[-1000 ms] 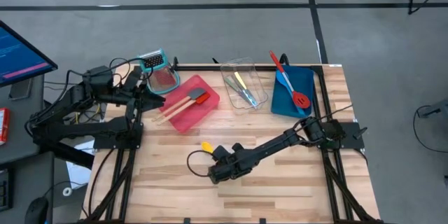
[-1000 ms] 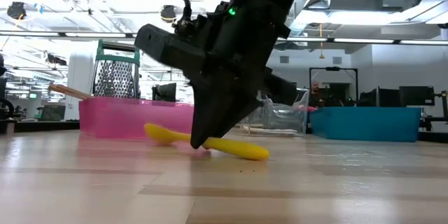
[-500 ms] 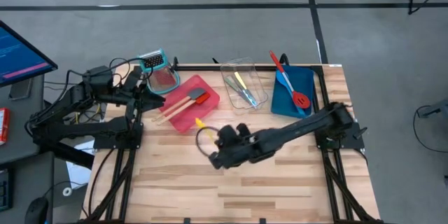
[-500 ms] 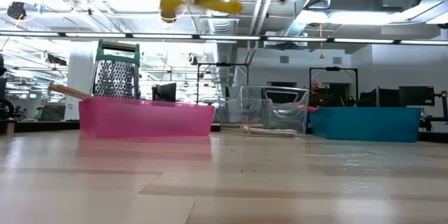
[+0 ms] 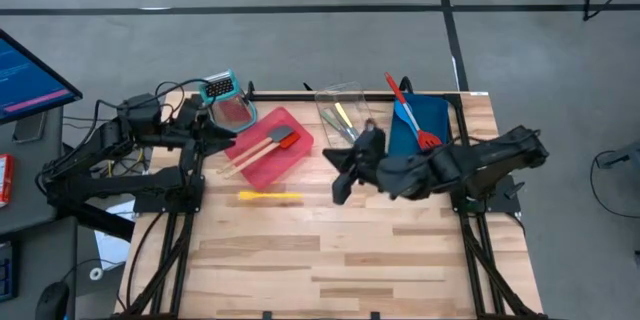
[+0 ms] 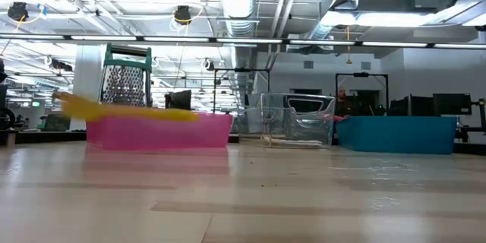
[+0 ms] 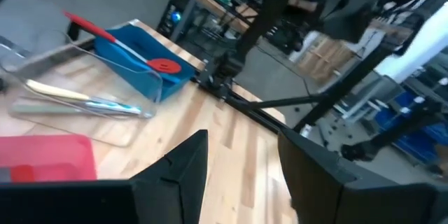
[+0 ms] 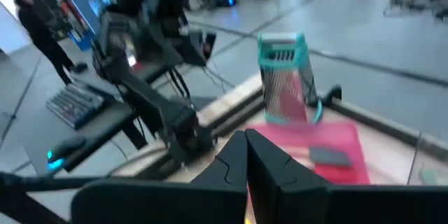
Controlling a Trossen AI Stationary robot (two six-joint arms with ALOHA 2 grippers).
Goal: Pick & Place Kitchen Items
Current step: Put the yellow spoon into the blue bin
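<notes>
The yellow spoon (image 5: 270, 195) is on its own, just off the near corner of the red tray (image 5: 300, 155). In the low view it is a blurred streak (image 6: 125, 108) at the height of the tray's rim, above the tabletop. My right gripper (image 5: 338, 190) hovers to the spoon's right, shut and empty; its fingers meet in the right wrist view (image 8: 245, 155). My left gripper (image 7: 241, 161) waits open at the table's far left by the grater. A red wooden-handled spatula (image 5: 262, 148) and a grey one lie in the red tray.
The clear tray (image 5: 372, 140) holds knives. The blue tray (image 5: 437, 115) holds a red spoon (image 5: 410, 110) and a blue spatula. A teal-topped grater (image 5: 222, 92) stands behind the red tray. Bare wood lies toward the table's near edge.
My right gripper has lifted the yellow spoon off the table, swung it up toward the red tray, then drawn back toward the table's right and far side without it. The spoon has left the fingers and is now beside the red tray's near corner, blurred in motion.
</notes>
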